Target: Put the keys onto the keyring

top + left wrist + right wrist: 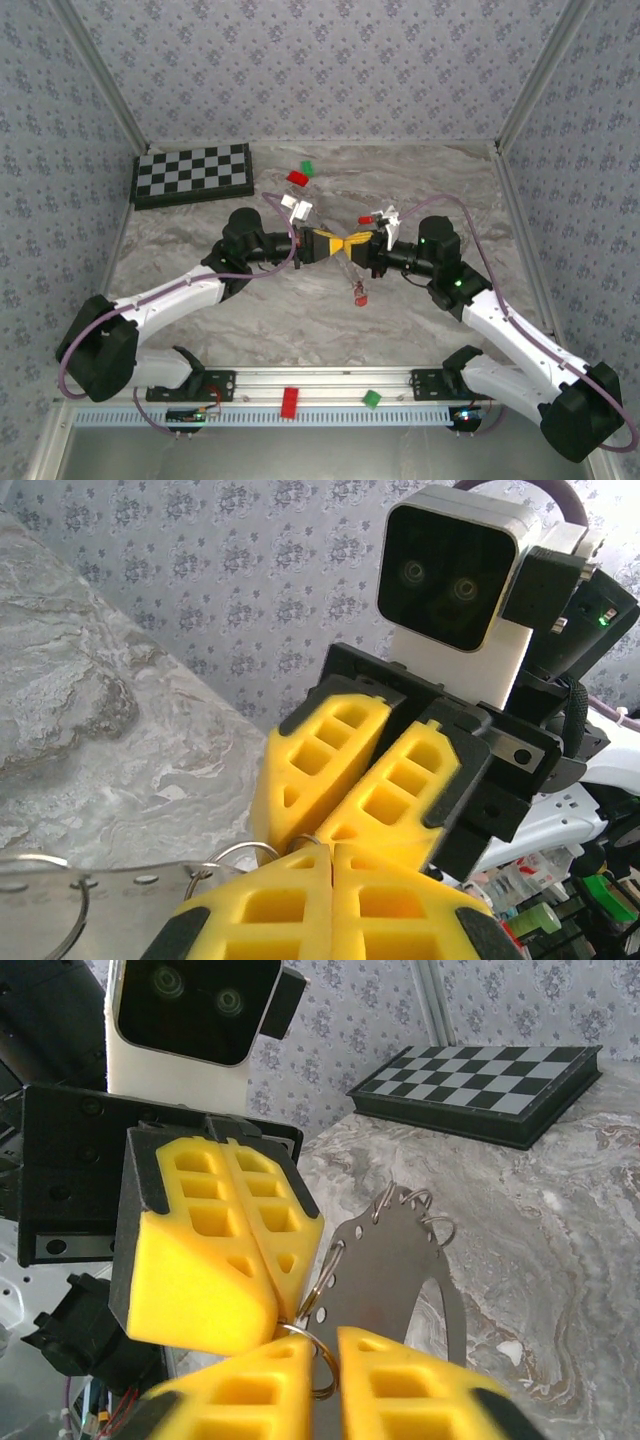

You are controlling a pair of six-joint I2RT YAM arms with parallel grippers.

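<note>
Top external: left gripper (325, 243) and right gripper (362, 245) meet tip to tip at frame centre, above the marble tabletop (300, 330). The keyring is too small to make out here. A key (360, 293) with a red head hangs just below the meeting point. A second key (367, 219) sits just above the right gripper; can't tell if it touches. Red block (297, 178) and green block (307, 168) lie further up, chessboard (193, 175) at upper left

Left wrist: left gripper (332, 905) at bottom centre, yellow fingers (260, 910) pressed together. Keyring (100, 905), a flat grey band with punched holes and thin wire rings, runs from their tips to the lower left, held at the tips. Right gripper (322, 832) comes in from above, its fingers (400, 790) nearly together, tips touching the same wire ring

Right wrist: right gripper (330, 1365) at the bottom edge, fingers (420, 1385) a narrow slit apart with a small wire ring loose in it. Keyring (400, 1270) hangs just above these fingers, centre-right. Left gripper (285, 1305) at centre-left, fingers (200, 1260) closed on a ring at the band's edge. Chessboard (480, 1080) at upper right on the tabletop (560, 1240)
</note>
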